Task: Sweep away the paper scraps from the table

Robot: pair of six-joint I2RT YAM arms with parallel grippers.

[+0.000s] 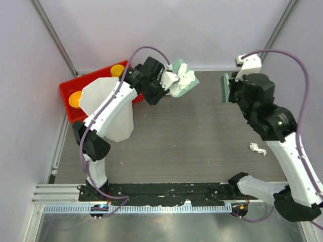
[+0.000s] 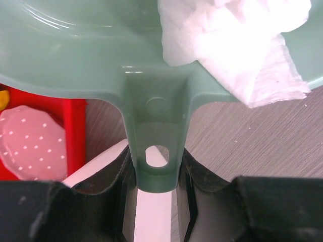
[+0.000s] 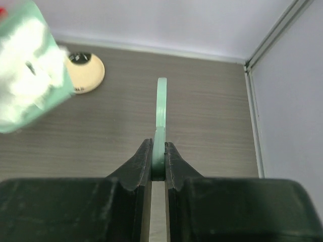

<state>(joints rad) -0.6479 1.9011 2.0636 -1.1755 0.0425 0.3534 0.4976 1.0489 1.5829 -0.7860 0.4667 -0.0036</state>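
Observation:
My left gripper (image 1: 166,80) is shut on the handle of a green dustpan (image 1: 184,80) and holds it raised over the back of the table (image 1: 192,136). White paper scraps (image 1: 182,79) lie in the pan. In the left wrist view the jaws (image 2: 156,169) clamp the dustpan's handle (image 2: 156,126), with the paper scraps (image 2: 237,45) above. My right gripper (image 1: 233,89) is shut on a green brush (image 1: 225,88), seen edge-on in the right wrist view (image 3: 161,111) between my fingers (image 3: 159,151). One paper scrap (image 1: 257,148) lies on the table at the right.
A red tray (image 1: 68,93) with yellow items stands at the back left, and it shows in the left wrist view (image 2: 75,136). A white bin (image 1: 108,108) stands beside it under my left arm. A round cream plate (image 3: 86,73) lies near the back wall.

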